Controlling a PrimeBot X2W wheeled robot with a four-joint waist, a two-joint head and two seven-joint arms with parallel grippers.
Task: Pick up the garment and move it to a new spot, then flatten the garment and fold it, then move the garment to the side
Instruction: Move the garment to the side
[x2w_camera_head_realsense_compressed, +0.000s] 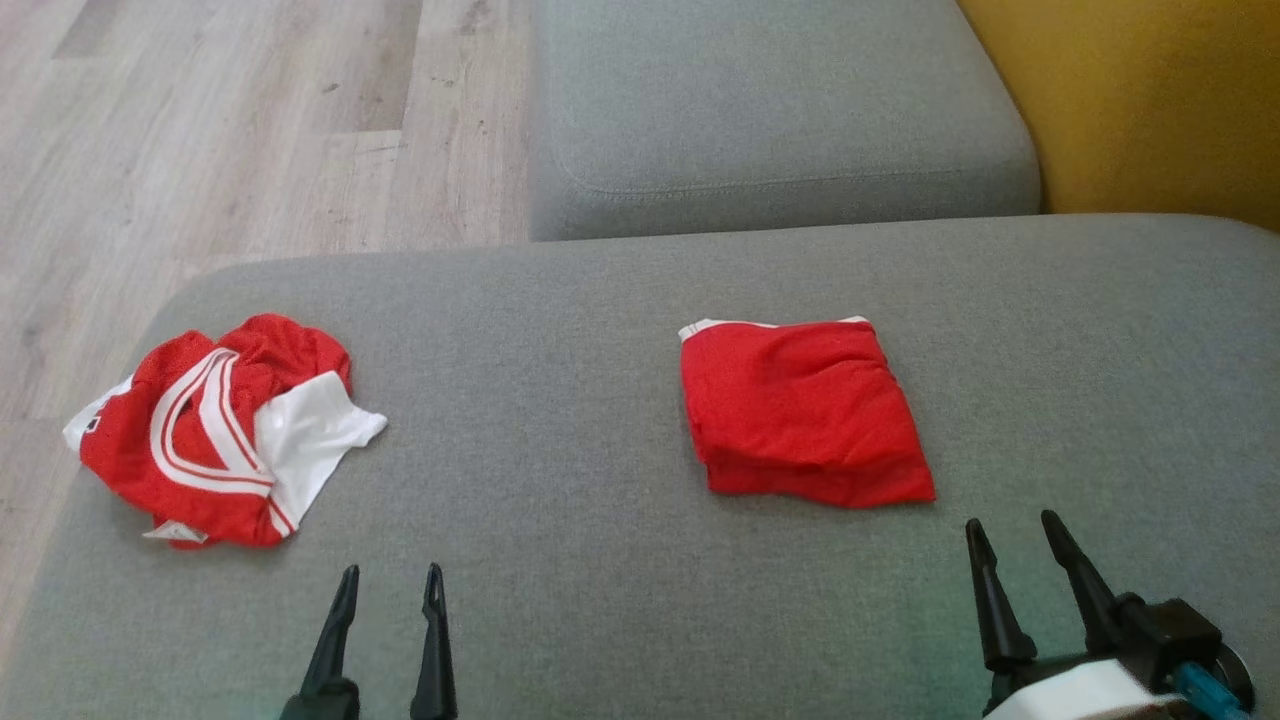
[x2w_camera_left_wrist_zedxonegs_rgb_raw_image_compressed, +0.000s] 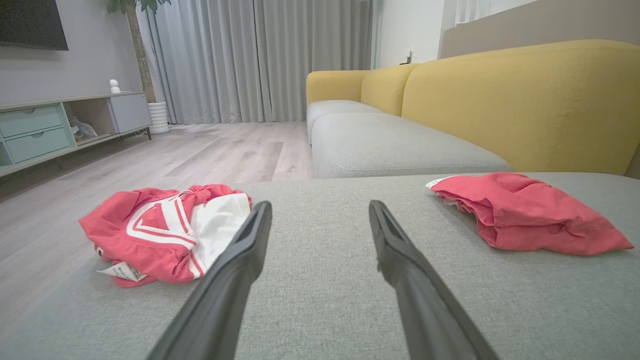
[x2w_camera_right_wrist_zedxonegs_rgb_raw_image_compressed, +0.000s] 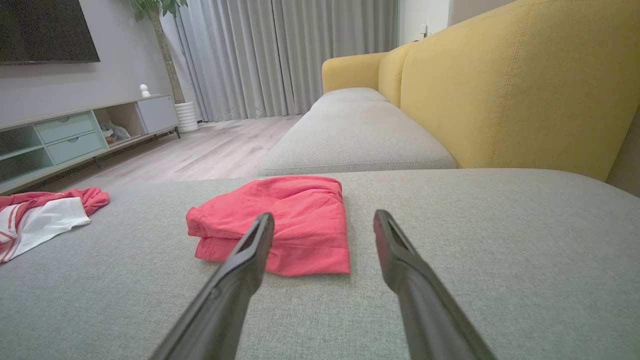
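We take the crumpled red-and-white mesh jersey (x2w_camera_head_realsense_compressed: 215, 430) as the garment in play. It sits bunched at the left end of the wide grey fabric seat cushion (x2w_camera_head_realsense_compressed: 560, 330), close to the left edge. The striped white V-collar faces up, a white sleeve splays out to the right, and a label pokes out at the near side.

Well apart to its right lies a folded plain red cloth garment (x2w_camera_head_realsense_compressed: 800, 410), a neat squarish stack. It looks finished, so we judge it is not the target.

The left gripper (x2w_camera_head_realsense_compressed: 391, 572) hovers over bare cushion on the near side of the jersey and a bit right of it, dark fingers spread wide and pinching nothing. The right gripper (x2w_camera_head_realsense_compressed: 1010, 522) is on the near side of the folded piece, also spread and empty. Neither touches cloth.

The step in hand, as we judge it, is the first pick-up — not yet begun. To do it well:
- Swing the left gripper over the jersey and come down on a raised ridge, either the collar band or the red hump at the far side, not the flat sleeve.
- Close firmly, then lift until the hem clears the cushion.
- Carry it to the open middle between the two garments, where there is room to spread it.

One risk: the jersey is near the edge, so a push instead of a pinch could shove it onto the pale wood-plank floor (x2w_camera_head_realsense_compressed: 200, 120). The right gripper should keep off the folded stack.
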